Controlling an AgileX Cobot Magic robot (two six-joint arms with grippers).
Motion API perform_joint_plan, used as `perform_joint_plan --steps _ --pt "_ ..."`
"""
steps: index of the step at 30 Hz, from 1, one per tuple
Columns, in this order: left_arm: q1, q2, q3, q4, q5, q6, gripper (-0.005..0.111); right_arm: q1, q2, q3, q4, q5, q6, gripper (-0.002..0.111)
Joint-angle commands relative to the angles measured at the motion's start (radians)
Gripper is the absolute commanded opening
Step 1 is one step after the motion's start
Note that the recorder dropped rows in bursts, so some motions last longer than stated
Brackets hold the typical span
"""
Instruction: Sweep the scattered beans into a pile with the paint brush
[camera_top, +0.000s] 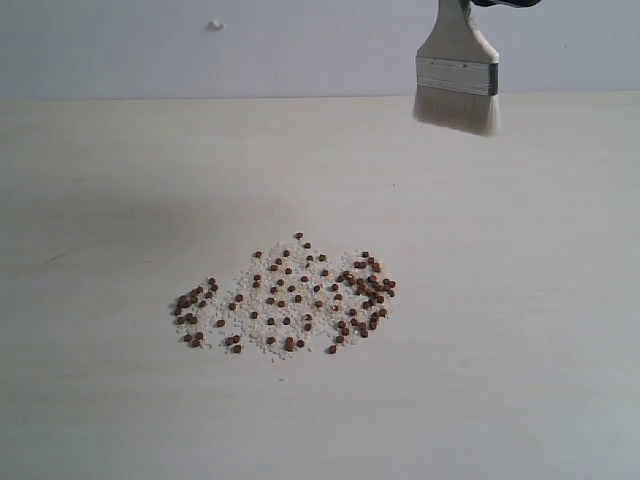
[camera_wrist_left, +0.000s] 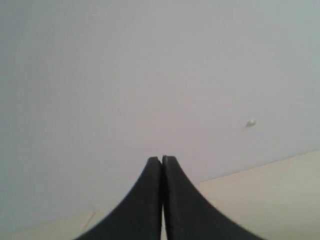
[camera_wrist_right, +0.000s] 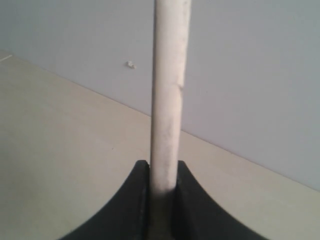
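Dozens of small round beans (camera_top: 285, 295) lie in a loose, wide patch among whitish crumbs on the pale bench (camera_top: 110, 180) | no tight pile yet, sweeping mostly ahead | flat wooden paint brush (camera_top: 457, 75), metal band, soft bristles, raised well beyond the beans | right claw (camera_wrist_right: 163, 170) clamped on its handle | left claw (camera_wrist_left: 161, 161) together, empty
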Motion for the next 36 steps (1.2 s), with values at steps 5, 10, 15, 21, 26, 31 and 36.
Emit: perform_joint_plan --steps 5,10,15,21,26,31,36 --pt "-0.004 -0.005 0.018 -0.167 -0.025 -0.201 0.000 -0.004 0.000 0.002 0.002 -0.002 -0.008 0.000" --pt "-0.004 -0.005 0.078 -0.165 -0.023 -0.201 0.000 -0.004 0.000 0.002 0.002 -0.002 -0.008 0.000" --pt "-0.004 -0.005 0.080 -0.165 -0.011 -0.201 0.000 -0.004 0.002 0.002 0.002 0.002 -0.008 0.000" --pt "-0.004 -0.005 0.080 -0.167 -0.008 -0.289 0.000 -0.004 0.033 0.002 0.002 0.002 -0.011 0.000" --pt "-0.004 -0.005 0.080 -0.167 0.018 -0.290 0.000 -0.004 0.067 0.002 0.002 0.014 -0.025 0.000" --pt "-0.004 -0.005 0.080 -0.167 0.080 -0.334 0.000 -0.004 0.074 0.011 0.005 0.020 -0.050 0.000" --pt "-0.004 -0.005 0.080 -0.165 0.005 -0.334 0.000 0.007 -0.031 0.211 0.824 0.000 -0.875 0.000"
